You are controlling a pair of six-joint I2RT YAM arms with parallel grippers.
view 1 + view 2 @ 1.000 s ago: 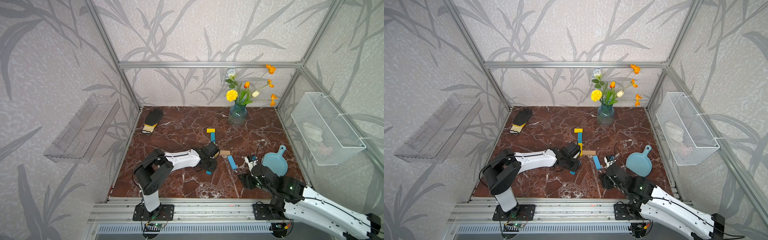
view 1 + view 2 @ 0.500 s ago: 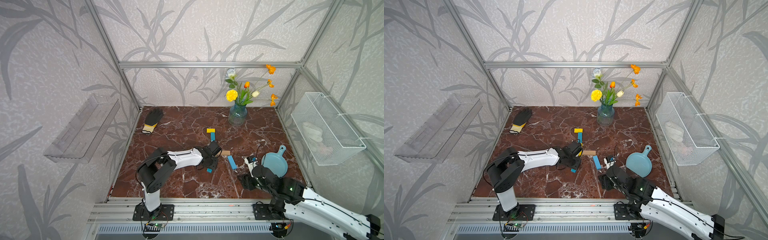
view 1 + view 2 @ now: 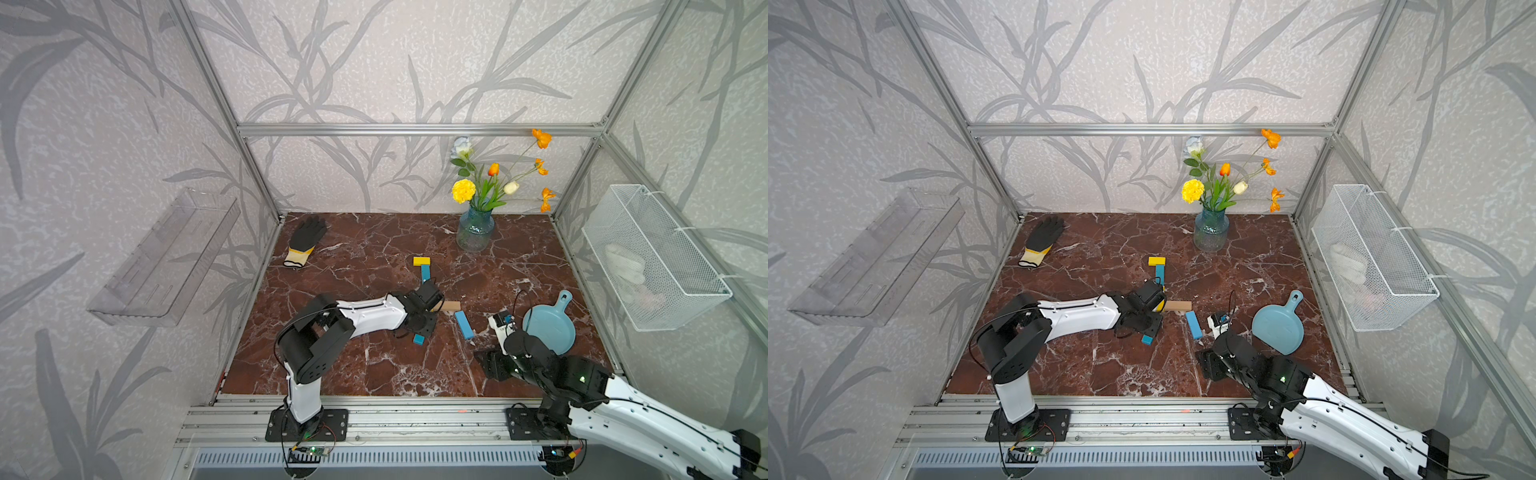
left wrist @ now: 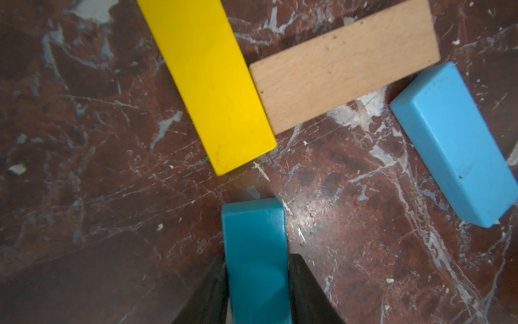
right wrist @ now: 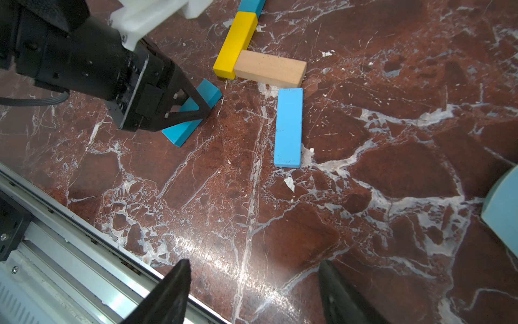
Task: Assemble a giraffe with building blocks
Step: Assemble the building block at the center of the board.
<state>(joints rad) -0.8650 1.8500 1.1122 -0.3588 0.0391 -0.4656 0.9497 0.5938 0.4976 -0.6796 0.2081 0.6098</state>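
One teal block [image 3: 418,339], at 7 o'clock of the tan block [image 3: 451,306], is gripped by the left claw [image 4: 256,259] and should be slid gently until the yellow block is touched, while the right claw [image 5: 253,263] is seen open and empty.

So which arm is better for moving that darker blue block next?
Left. The left gripper has its fingers on either side of the teal block, close to the yellow block and tan block. The right gripper is open and empty, back by the front rail.
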